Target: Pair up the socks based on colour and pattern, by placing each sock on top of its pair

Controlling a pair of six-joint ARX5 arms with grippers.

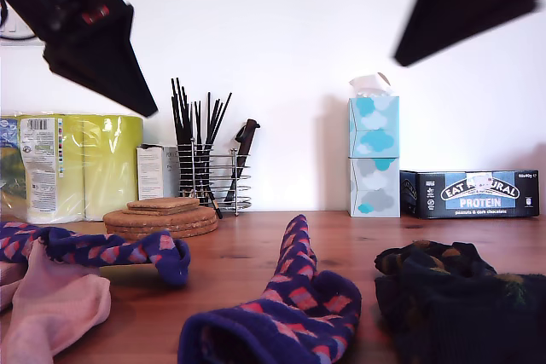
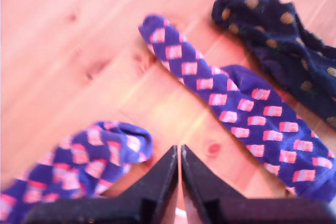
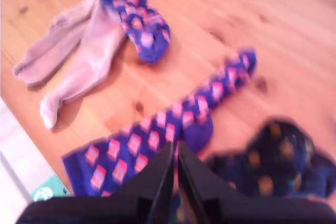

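Note:
Two navy socks with pink-orange diamonds lie apart on the wooden table: one (image 1: 111,249) (image 2: 84,166) (image 3: 134,14) at the exterior view's left, one (image 1: 294,304) (image 2: 247,108) (image 3: 168,135) in the middle. The first one's end rests on two pale pink socks (image 1: 55,304) (image 3: 79,56) lying side by side. A crumpled near-black dotted sock (image 1: 452,291) (image 2: 283,40) (image 3: 273,161) sits at the exterior view's right. My first gripper (image 2: 180,153) hangs shut and empty above the wood between the navy socks. My second gripper (image 3: 175,148) is shut and empty, above the middle navy sock and the dotted one.
Along the back wall stand a kitchen roll pack (image 1: 77,164), a white carton (image 1: 158,172), cork mats (image 1: 162,217), a wire holder of black utensils (image 1: 205,168), stacked tissue boxes (image 1: 374,155) and a protein bar box (image 1: 473,193). Dark arm parts fill the exterior view's upper corners. The table edge (image 3: 31,129) runs near the pink socks.

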